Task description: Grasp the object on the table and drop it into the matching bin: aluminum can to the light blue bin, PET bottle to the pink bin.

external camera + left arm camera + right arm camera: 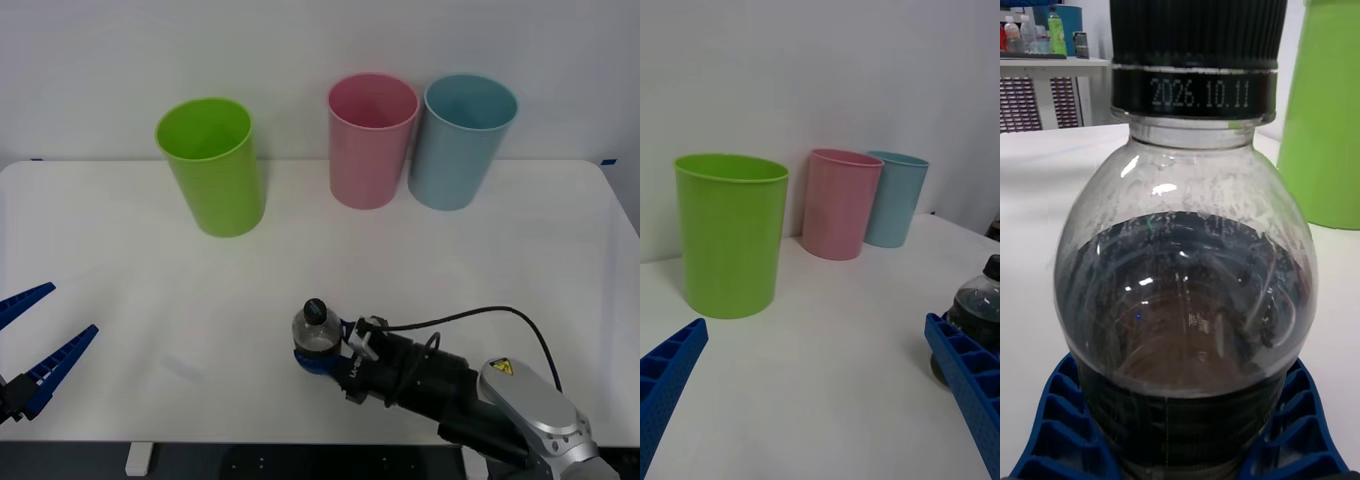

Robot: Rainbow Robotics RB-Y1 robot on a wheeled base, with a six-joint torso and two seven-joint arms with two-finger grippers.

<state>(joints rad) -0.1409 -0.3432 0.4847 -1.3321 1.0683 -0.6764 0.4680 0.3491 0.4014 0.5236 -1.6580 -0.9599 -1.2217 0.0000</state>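
Front view: the PET bottle [317,337] stands upright on the table [120,260] near its front edge, a little right of centre, black cap uppermost. The right gripper [318,358] reaches in low from the right, and its blue fingers are closed against the lower body of the bottle, one on each side. The left gripper [35,345] sits at the front left edge of the table, well apart from the bottle, with its two blue fingers spread. At the rear of the table stand the lime green bin [211,166], the pink bin [370,140] and the light blue bin [462,141]; the pink and light blue bins stand just beside each other, while the green bin stands apart on the left. Right wrist view: the bottle [1184,300] sits between the ribbed blue fingers [1052,427], which press on its lower sides; the band under the cap reads 2026.10.11, and the green bin [1322,112] stands behind. Left wrist view: the left gripper's fingers [670,371] are apart with bare table between them; the bottle [977,315] shows behind one finger, and the three bins stand upright beyond.
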